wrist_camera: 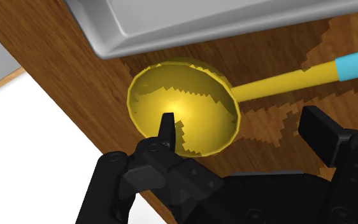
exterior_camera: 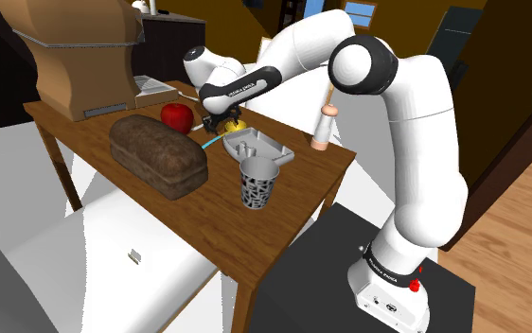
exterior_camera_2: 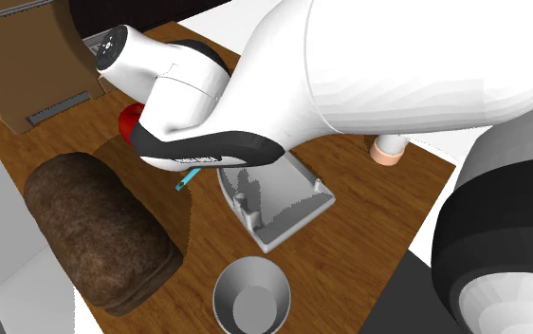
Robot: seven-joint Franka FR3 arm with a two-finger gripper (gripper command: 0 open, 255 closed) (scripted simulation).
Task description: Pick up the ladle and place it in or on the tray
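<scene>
Hovering low over the wooden table (exterior_camera: 297, 213), the black gripper (wrist_camera: 241, 124) is shown w/ its fingers spread wide and nothing held. Between them the yellow ladle (wrist_camera: 184, 105) is seen lying on the tabletop, bowl facing up, just beside the outer wall of the grey tray (wrist_camera: 203, 32) but not in it; whether the two touch cannot be told. One finger is placed over the bowl's hollow, the other outside it by the neck where the handle begins, so the rim is apparently straddled for a pinch. That is a judgement, as no contact is visible. The handle, yellow then blue at its end, is angled away from the hand along the tray's side. The tray is set approx. mid-table, w/ a speckled cup (exterior_camera: 257, 182) just beside it and a dark loaf (exterior_camera: 158, 156) and red apple (exterior_camera: 177, 115) nearby. The pick is judged not yet made; the drop-off spot is close by.
</scene>
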